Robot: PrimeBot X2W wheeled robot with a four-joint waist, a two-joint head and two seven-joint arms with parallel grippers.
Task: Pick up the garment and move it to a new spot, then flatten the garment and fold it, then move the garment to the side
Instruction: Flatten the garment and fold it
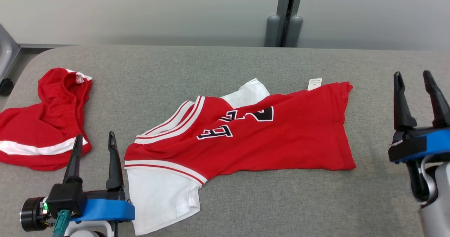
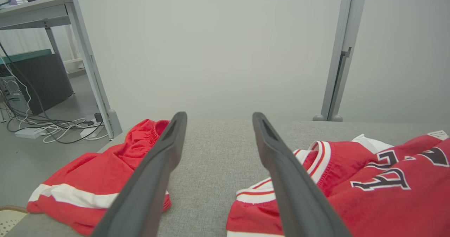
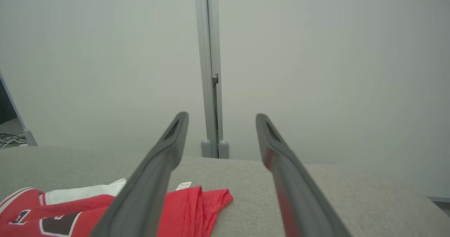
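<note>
Jersey [image 1: 246, 138] is seen lying in the middle of the grey padded table [image 1: 225, 64], spread roughly lengthwise: hem toward the right, neckline and white sleeve toward the left, a small white label at the far hem corner. Red body is rumpled, the black lettering is creased, and one white sleeve is tucked under at the far side. No fold is visible. It is judged that the garment is placed at its working spot but flattening is incomplete; folding and the final move to the side are left to be done.

Left gripper [image 1: 94, 145] is held just beside the near-left sleeve, fingers spread wide, nothing gripped. Right gripper [image 1: 416, 85] is held off the hem end, well apart from the cloth, fingers likewise wide and empty. In the left wrist view the left gripper [image 2: 218, 121] points over bare table between the two red items; in the right wrist view the right gripper [image 3: 221, 119] looks past the hem corner.

Red shorts [image 1: 42, 124] with a white stripe are bunched at the table's left end, near the left gripper; they are judged a possible obstruction if the jersey is moved that way. A grey post [image 1: 284, 19] stands behind the table's far edge, clear of the work.
</note>
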